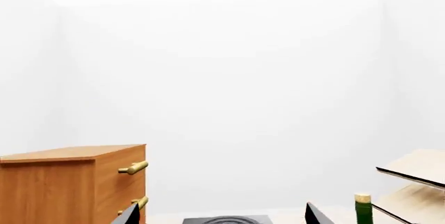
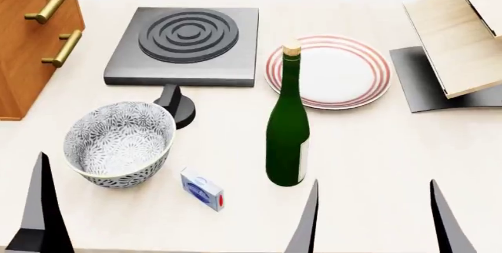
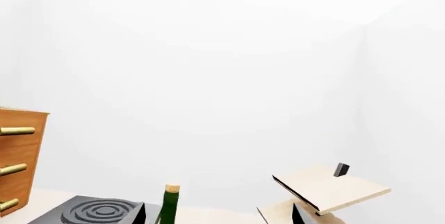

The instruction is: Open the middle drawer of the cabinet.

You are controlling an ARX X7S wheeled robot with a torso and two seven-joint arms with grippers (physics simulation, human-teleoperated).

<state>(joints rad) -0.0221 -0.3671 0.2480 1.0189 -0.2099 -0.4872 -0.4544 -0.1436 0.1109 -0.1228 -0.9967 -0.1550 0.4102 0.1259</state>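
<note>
Both grippers, left (image 2: pixel 94 217) and right (image 2: pixel 375 217), jaws apart (holding nothing), could snag the topmost handle (image 2: pixel 47 5) instead of the middle drawer (image 2: pixel 63 48).

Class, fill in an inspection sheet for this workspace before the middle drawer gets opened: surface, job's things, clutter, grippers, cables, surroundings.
Surface: pale tabletop, crowded.
Job's things: cabinet at far left; middle drawer looks shut, brass handle untouched.
Clutter: hotplate, patterned bowl, green bottle upright, striped plate, small blue box, wooden shelf.
Grippers: left gripper and right gripper both open, holding nothing, far from the cabinet.
Cables: nothing seen.
Surroundings: plain white walls.
</note>
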